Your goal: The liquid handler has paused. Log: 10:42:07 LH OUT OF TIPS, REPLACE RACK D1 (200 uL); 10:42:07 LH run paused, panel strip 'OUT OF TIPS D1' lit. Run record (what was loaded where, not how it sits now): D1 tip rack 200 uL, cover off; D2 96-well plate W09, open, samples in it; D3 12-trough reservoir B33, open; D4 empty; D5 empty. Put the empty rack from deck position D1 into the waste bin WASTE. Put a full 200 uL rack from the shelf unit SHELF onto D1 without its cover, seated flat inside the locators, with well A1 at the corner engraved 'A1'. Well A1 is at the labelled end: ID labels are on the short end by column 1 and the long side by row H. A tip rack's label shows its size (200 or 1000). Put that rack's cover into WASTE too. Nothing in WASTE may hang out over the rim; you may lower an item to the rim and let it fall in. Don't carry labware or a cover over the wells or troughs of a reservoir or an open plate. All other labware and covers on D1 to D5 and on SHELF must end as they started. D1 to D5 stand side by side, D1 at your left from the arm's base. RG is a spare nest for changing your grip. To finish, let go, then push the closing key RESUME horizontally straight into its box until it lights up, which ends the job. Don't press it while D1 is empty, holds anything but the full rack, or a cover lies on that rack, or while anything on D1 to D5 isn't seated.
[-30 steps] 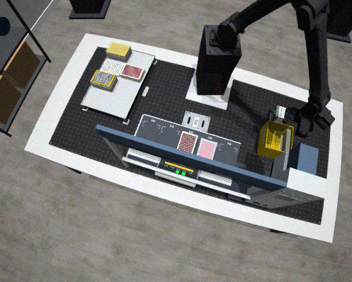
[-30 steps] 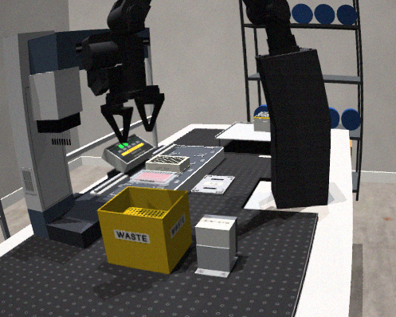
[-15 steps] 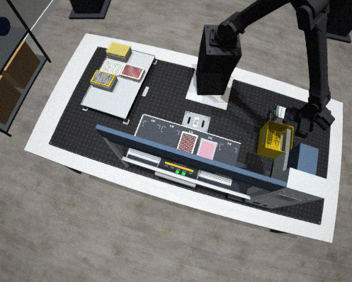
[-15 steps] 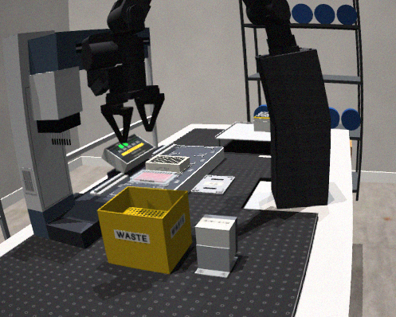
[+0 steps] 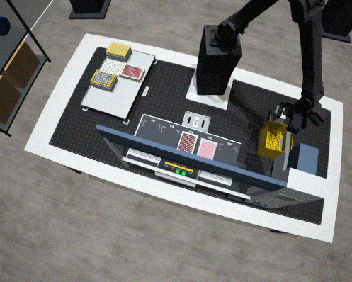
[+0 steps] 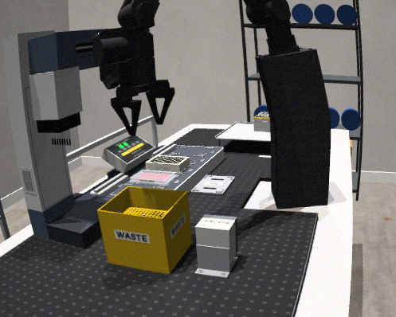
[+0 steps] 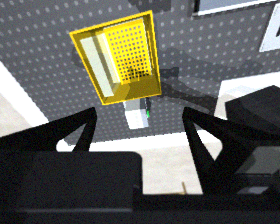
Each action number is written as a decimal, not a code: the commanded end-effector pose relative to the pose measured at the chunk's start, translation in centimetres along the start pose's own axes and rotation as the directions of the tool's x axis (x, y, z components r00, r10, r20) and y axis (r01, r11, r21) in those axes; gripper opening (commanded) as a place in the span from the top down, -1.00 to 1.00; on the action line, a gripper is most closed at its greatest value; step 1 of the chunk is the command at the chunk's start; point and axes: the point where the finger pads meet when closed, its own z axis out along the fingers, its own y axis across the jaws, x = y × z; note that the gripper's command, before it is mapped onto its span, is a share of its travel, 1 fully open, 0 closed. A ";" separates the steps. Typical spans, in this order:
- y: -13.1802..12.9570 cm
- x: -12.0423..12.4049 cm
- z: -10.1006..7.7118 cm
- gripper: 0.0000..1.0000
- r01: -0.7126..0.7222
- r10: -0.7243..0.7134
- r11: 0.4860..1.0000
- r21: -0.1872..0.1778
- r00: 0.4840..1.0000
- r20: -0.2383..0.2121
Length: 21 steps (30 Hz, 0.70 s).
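My gripper [image 5: 295,124] [image 6: 146,127] [image 7: 139,111] is open and empty. It hangs high above the table, beside and above the yellow WASTE bin [image 5: 264,146] [image 6: 162,243] [image 7: 133,92]. The empty yellow tip rack [image 5: 275,137] [image 6: 146,212] [image 7: 128,50] lies inside the bin, below the rim. The deck's rightmost position, D1 [image 5: 231,149], is bare. A pink plate [image 5: 206,149] [image 6: 151,176] and a red-topped labware [image 5: 187,142] [image 6: 167,162] sit on the deck beside it. Racks stand on the SHELF plate [image 5: 112,99]: a yellow one [image 5: 118,49] and a yellow-framed one [image 5: 103,79].
The small grey RESUME box [image 6: 215,243] [image 7: 135,116] stands next to the bin. The RG nest [image 5: 199,121] [image 6: 213,185] lies behind the deck. The handler's blue gantry [image 5: 186,156] spans the deck. The arm's black base column [image 5: 216,60] [image 6: 299,131] stands mid-table.
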 end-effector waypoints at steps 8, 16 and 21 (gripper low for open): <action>-3.6 -1.8 -0.5 -1.00 -0.033 0.034 0.999 -0.029 0.999 0.014; -3.8 -1.4 0.3 -1.00 -0.009 0.009 1.000 -0.027 1.000 0.011; -6.6 -2.3 -0.4 -1.00 -0.115 0.115 0.993 -0.029 0.993 0.013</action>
